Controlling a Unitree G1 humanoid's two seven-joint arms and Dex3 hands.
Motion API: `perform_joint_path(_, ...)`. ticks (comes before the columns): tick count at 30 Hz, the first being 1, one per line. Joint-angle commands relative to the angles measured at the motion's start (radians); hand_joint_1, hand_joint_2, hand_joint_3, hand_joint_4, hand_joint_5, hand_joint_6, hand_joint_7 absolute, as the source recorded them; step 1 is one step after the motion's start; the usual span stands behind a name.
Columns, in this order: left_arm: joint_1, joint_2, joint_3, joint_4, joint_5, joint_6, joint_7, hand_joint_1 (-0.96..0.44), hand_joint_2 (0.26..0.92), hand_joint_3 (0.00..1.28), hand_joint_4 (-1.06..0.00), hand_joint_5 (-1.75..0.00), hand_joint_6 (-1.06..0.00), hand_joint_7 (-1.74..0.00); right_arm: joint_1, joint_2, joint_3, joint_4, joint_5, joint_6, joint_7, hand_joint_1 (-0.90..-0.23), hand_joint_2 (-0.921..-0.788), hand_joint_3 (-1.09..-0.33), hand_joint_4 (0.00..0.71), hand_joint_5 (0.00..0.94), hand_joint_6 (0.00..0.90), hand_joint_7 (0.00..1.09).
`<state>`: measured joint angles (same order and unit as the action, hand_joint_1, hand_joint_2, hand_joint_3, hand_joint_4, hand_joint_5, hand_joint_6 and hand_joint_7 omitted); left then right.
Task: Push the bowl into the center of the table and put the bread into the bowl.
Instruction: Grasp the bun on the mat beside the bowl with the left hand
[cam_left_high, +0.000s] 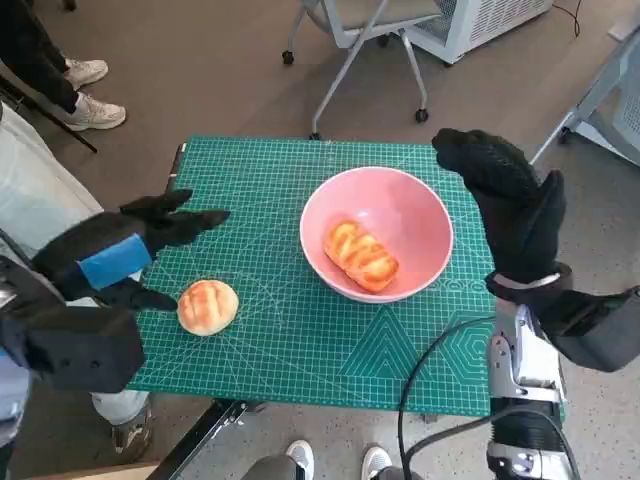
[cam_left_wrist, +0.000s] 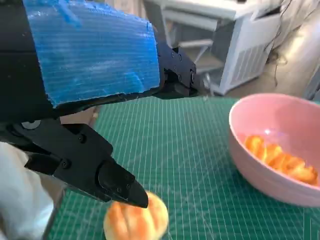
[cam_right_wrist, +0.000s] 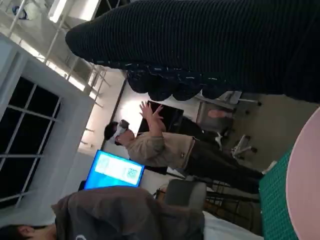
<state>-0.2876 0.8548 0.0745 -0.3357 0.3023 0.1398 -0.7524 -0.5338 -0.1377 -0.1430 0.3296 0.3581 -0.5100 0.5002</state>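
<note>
Lying just beside the left hand (cam_left_high: 135, 250), round bread (cam_left_high: 208, 306) sits outside the bowl (cam_left_high: 420, 262)

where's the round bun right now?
Head view: the round bun lies on the green mat, near its left edge, just under the left hand, left of the pink bowl.

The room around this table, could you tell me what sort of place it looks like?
Probably a robotics lab or office workspace: a green cutting mat covers the table, a wheeled office chair stands beyond it, and a lit monitor glows near a person standing with hands raised.
</note>
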Motion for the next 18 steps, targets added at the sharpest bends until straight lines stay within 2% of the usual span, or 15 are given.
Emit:
perform_joint_path(1,0.015,-0.018,-0.062,-0.009,0.014,0.039,-0.007,-0.02,0.706,0.00,-0.10,0.00,-0.28,0.00,0.007,-0.006,-0.006,0.010,0.013,0.017,0.017,-0.679,-0.921,-0.783,0.181,0.001,0.066,0.48)
perform_joint_path(18,0.019,-0.041,-0.226,0.070,0.126,0.073,0.011,-0.09,0.710,0.00,-0.12,0.00,-0.28,0.00,0.020,-0.023,-0.026,0.004,0.012,0.012,0.032,-0.681,-0.921,-0.777,0.186,0.002,0.061,0.50)
